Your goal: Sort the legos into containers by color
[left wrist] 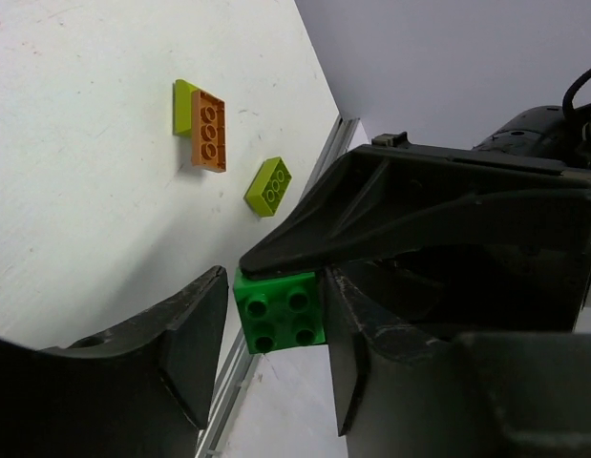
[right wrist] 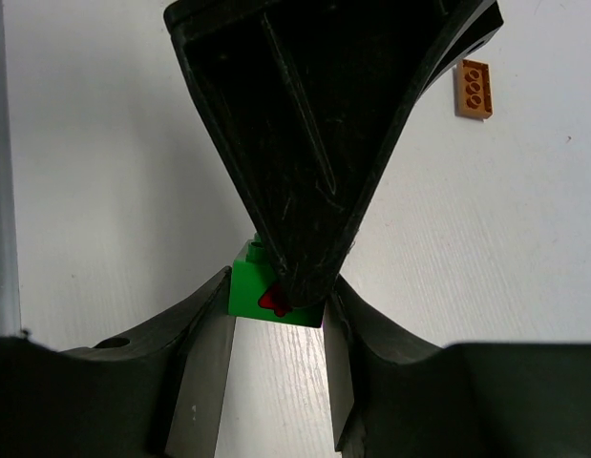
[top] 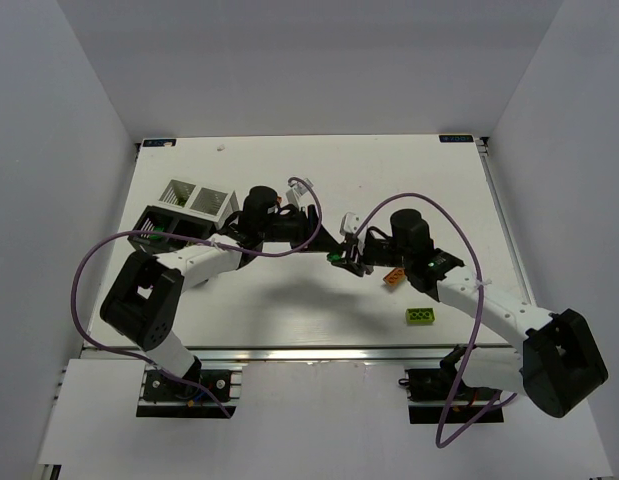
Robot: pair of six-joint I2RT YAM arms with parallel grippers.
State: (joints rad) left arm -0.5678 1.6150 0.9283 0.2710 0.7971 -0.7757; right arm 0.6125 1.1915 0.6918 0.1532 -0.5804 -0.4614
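Observation:
A green brick (top: 335, 257) hangs above the table's middle, where my two grippers meet. My right gripper (right wrist: 278, 286) is shut on the green brick (right wrist: 252, 286), one finger on each side. My left gripper (left wrist: 274, 286) is open around the same green brick (left wrist: 279, 310): its right finger touches the brick and a small gap shows at its left finger. An orange brick (top: 394, 278) and a lime brick (top: 421, 316) lie on the table right of centre. The white container (top: 199, 198) and the black container (top: 154, 228) stand at the far left.
In the left wrist view the orange brick (left wrist: 208, 129) lies partly over a lime brick (left wrist: 183, 105), with another lime brick (left wrist: 268, 185) near the table's rail. Another orange brick shows in the right wrist view (right wrist: 473, 89). Purple cables loop beside both arms.

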